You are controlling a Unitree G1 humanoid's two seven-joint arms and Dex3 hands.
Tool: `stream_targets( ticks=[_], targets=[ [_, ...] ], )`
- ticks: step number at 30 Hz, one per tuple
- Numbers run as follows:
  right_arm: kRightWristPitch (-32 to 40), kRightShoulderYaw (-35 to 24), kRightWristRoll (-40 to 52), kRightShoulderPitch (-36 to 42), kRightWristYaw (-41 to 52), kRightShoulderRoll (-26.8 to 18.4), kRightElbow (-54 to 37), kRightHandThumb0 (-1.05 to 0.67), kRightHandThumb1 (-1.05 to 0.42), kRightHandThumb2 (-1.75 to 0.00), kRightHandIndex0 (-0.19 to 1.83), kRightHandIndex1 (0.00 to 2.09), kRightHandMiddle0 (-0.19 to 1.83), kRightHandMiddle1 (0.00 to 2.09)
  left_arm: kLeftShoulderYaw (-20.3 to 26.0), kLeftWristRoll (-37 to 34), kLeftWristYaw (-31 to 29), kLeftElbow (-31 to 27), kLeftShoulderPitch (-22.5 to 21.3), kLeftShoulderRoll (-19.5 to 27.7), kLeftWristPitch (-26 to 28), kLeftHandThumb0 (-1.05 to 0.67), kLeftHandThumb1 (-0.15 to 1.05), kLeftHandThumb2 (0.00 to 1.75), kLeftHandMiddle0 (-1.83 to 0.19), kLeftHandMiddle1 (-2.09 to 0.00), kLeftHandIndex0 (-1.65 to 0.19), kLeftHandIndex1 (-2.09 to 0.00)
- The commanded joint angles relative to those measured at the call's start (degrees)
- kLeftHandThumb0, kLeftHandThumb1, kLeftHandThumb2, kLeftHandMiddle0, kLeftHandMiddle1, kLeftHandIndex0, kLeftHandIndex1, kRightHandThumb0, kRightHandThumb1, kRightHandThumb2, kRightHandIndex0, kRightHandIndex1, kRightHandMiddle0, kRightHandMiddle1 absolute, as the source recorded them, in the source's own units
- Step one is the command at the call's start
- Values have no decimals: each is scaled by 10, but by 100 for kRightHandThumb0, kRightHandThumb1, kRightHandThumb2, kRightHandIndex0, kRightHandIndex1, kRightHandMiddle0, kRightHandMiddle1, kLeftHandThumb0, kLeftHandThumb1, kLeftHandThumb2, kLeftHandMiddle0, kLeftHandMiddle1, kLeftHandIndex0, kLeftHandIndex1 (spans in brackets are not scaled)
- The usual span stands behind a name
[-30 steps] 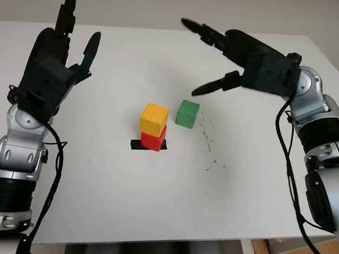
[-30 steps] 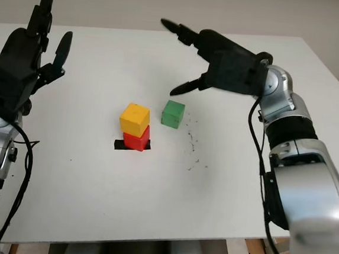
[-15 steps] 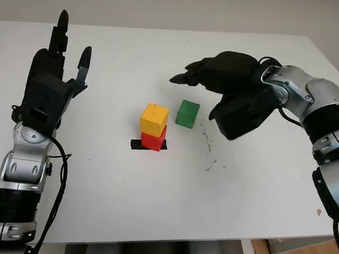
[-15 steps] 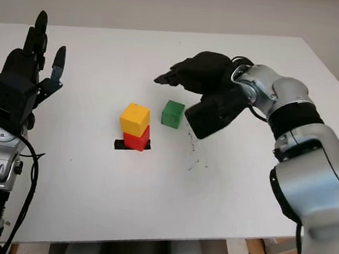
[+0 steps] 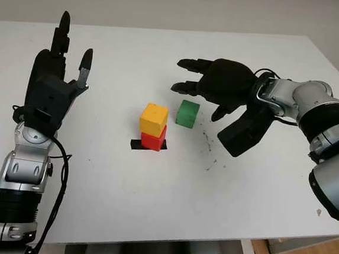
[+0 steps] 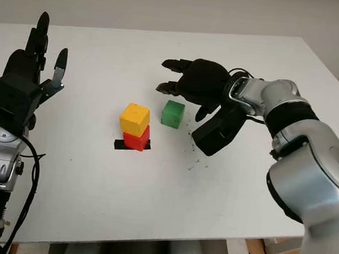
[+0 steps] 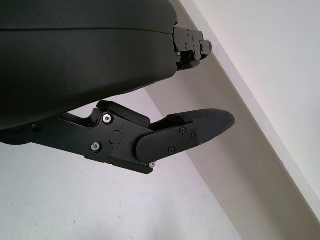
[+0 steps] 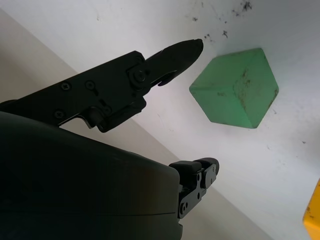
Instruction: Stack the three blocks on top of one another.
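Right hand [image 5: 211, 89] open, holding nothing, hovering just above green block [image 5: 188, 114] at frame center. Yellow block [image 5: 153, 119] sits on red block [image 5: 153, 141], center-left. Left hand [image 5: 58, 70] open, raised at upper left.

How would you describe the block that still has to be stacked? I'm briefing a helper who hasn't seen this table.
On the white table, find the small two-block tower near the middle: a yellow block on a red block. Just beside it, toward the right robot hand hovering open above, sits the green block. It is the only green one, and the only block resting alone on the table.
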Motion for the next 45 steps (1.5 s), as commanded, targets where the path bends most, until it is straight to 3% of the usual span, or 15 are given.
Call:
stream_targets(
  ticks=[1,22,45],
  targets=[
    [0,0,9,-7,-9,7,11,-49,-84,-5,6,7,34,10,-1,4,-2,-13,2,4,1,-55,105,65,1,-6,3,-7],
    [3,-27,97,31,66,46,44,-43,-85,-6,9,5,42,9,-4,10,-6,-42,7,0,36,-56,105,65,1,-6,5,-6],
    [30,-7,78,47,21,43,49,-32,-87,-6,15,7,63,17,-3,-1,-12,-55,14,-5,56,-60,105,60,0,-6,5,-6]
  ],
)
